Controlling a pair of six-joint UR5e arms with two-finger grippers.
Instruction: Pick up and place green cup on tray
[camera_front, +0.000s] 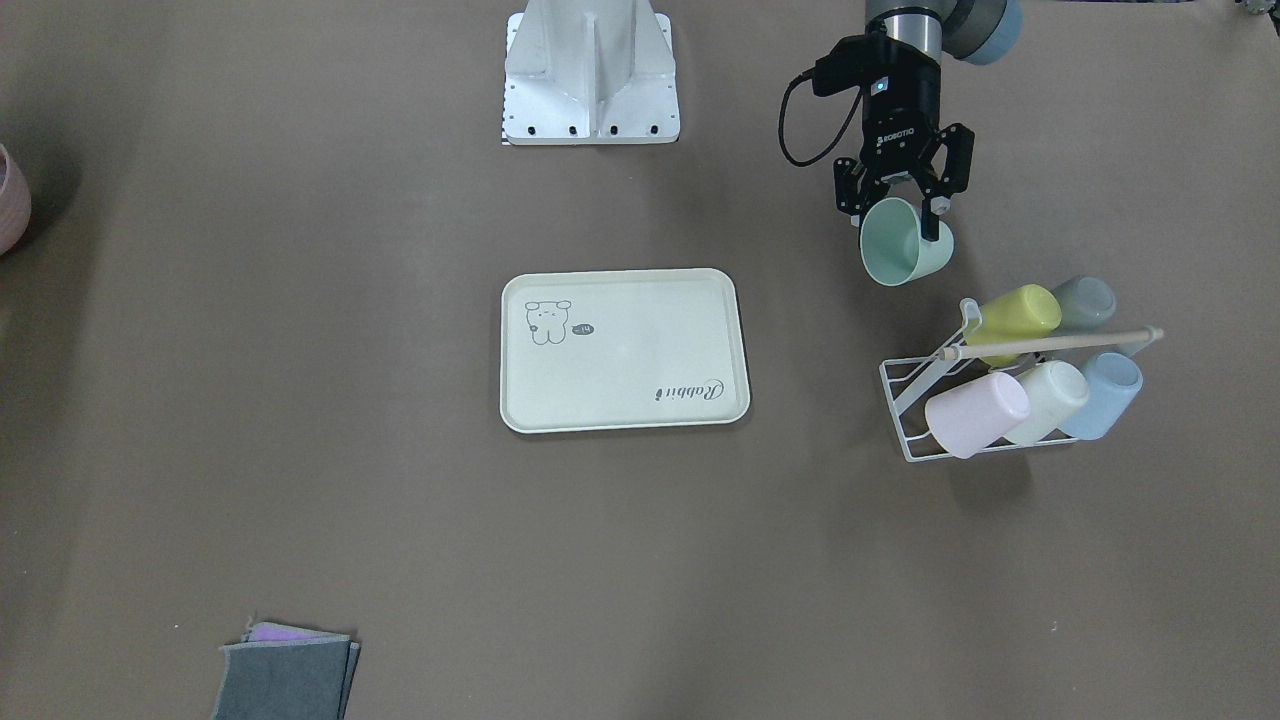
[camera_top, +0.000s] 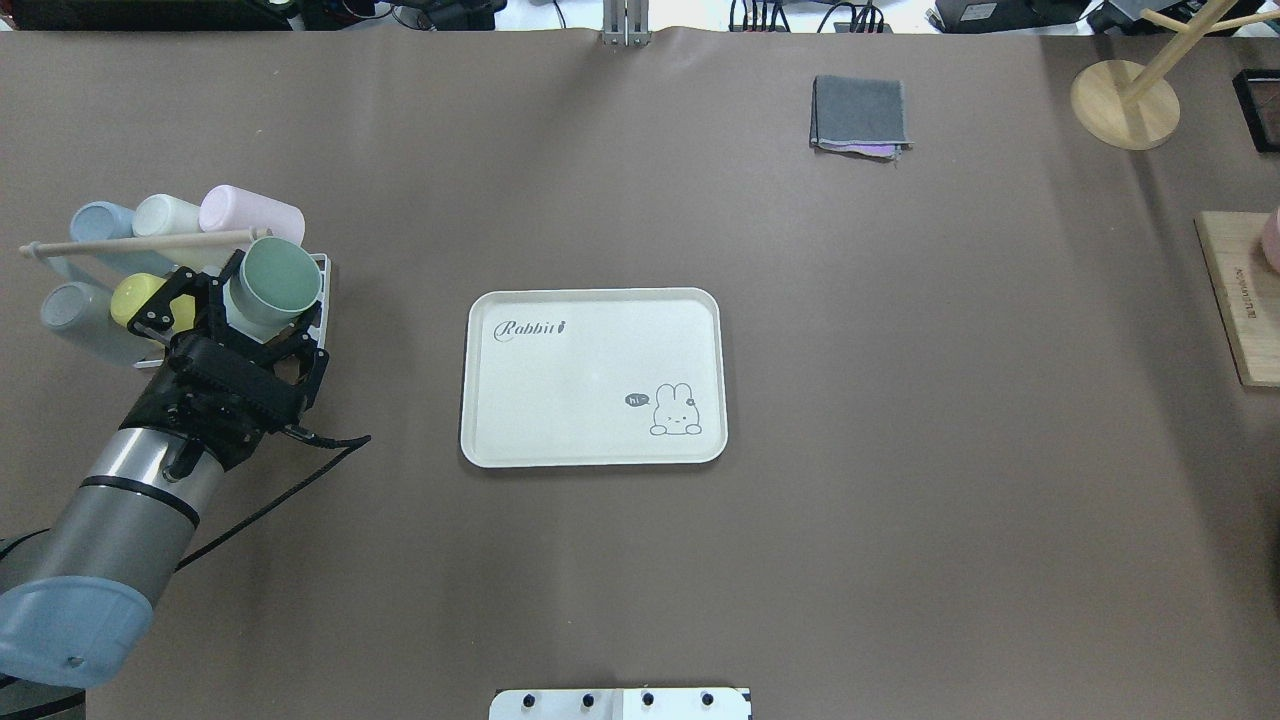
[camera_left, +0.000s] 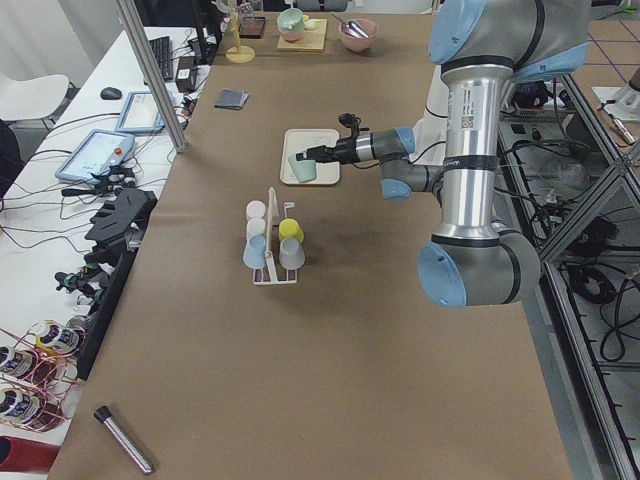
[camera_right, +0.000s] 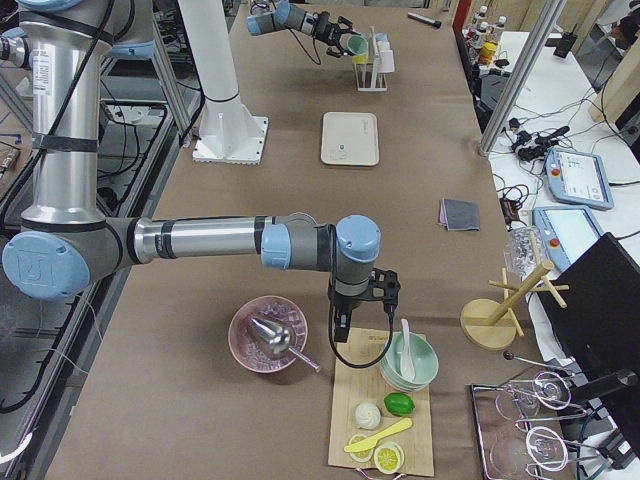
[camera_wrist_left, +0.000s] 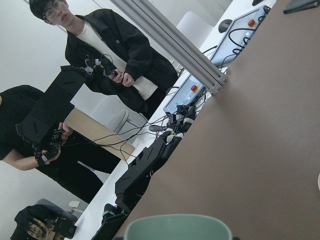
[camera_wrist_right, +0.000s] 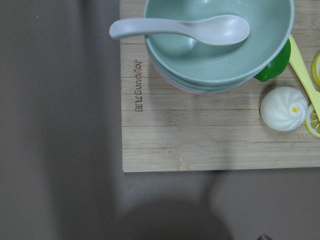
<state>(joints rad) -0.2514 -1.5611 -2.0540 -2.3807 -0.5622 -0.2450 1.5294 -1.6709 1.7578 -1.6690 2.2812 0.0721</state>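
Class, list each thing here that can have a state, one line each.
green cup: held in the air, tilted
left gripper: partly open, the green cup hanging from its fingers
tray: lying flat, empty
cup rack: holds five cups
right gripper: open

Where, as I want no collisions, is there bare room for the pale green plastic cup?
The flat cream rectangular tray is bare between its script and rabbit drawing; the brown table around it is open. Crowded: the white wire rack of cups beside the left gripper holding the pale green plastic cup.
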